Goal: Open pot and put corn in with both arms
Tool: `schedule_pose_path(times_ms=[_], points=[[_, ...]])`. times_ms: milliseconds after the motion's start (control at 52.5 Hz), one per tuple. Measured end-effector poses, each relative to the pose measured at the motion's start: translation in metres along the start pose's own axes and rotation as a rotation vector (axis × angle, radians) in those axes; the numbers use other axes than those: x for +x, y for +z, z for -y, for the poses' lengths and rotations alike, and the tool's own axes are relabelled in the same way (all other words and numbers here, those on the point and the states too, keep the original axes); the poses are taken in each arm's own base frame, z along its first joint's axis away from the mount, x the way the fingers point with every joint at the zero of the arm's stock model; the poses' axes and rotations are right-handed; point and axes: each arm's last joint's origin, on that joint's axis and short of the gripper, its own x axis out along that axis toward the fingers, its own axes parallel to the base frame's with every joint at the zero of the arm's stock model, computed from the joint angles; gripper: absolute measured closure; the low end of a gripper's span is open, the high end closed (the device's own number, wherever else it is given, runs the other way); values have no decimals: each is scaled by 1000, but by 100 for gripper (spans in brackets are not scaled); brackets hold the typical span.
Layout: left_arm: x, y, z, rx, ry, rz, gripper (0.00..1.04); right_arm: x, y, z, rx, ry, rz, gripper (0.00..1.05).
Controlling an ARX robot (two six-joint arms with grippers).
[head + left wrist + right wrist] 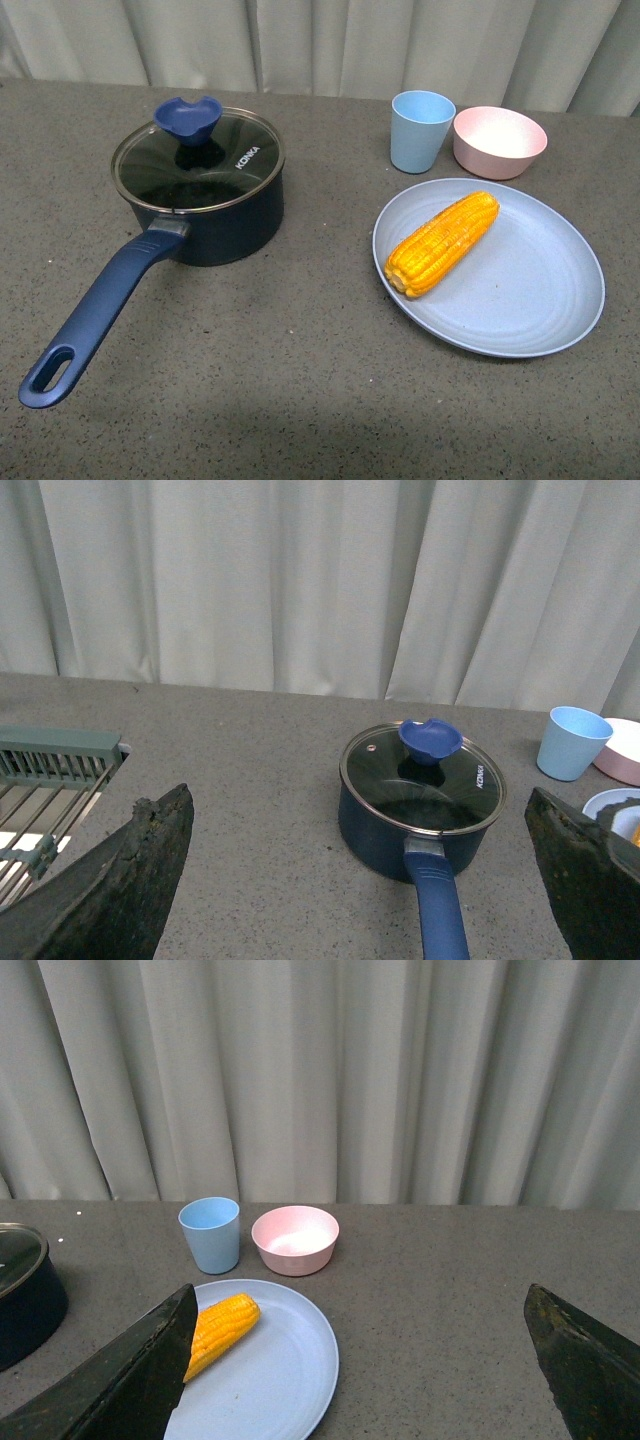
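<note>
The dark navy pot [210, 215] stands at the left of the grey table, its glass lid [198, 160] with blue knob [187, 118] on it, its long blue handle [95, 315] pointing to the near left. The yellow-orange corn [443, 243] lies on a light blue plate [540, 290] at the right. Neither arm shows in the front view. My left gripper [360, 880] is open and empty, held back from the pot [420, 810]. My right gripper [360, 1360] is open and empty, the corn [220, 1332] by its one finger [120, 1380].
A light blue cup [421, 130] and a pink bowl [499, 141] stand behind the plate. A green-grey wire rack [50, 790] shows in the left wrist view, off to the pot's side. A pale curtain hangs behind the table.
</note>
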Motion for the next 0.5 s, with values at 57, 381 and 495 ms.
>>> schedule_pose_path(times_ms=[57,381,495], points=[[0,0,0,0,0,0,6,0,0,0,0,0,0,9],[5,-5,0,-73,189,-94,6,0,0,0,0,-1,0,9],[20,-1,2,-136,215,-91,6,0,0,0,0,0,0,9]])
